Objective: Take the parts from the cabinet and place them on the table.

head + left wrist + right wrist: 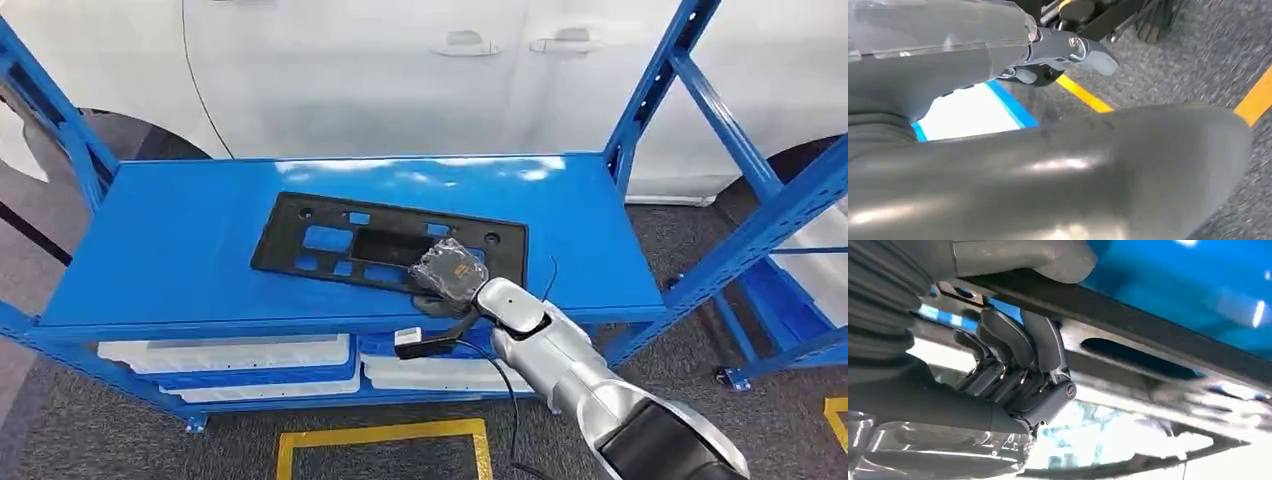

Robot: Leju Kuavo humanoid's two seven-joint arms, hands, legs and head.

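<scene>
A flat black plastic part [340,240] with several cut-outs lies on the blue top shelf [170,250] of the rack. My right hand [448,272] is at the part's near right edge. In the right wrist view the thumb [1048,257] is under the part's black edge [1148,322] while the dark fingers [1018,345] curl over it, so the hand [1023,360] grips the part. My left hand [1013,55] hangs over the grey floor, holding nothing, with its fingers apart.
A white car [400,70] stands right behind the rack. Blue slanted uprights [690,110] frame the shelf's right side, and another [50,120] its left. White trays [230,355] fill the lower shelf. Yellow floor tape [380,435] marks the carpet in front.
</scene>
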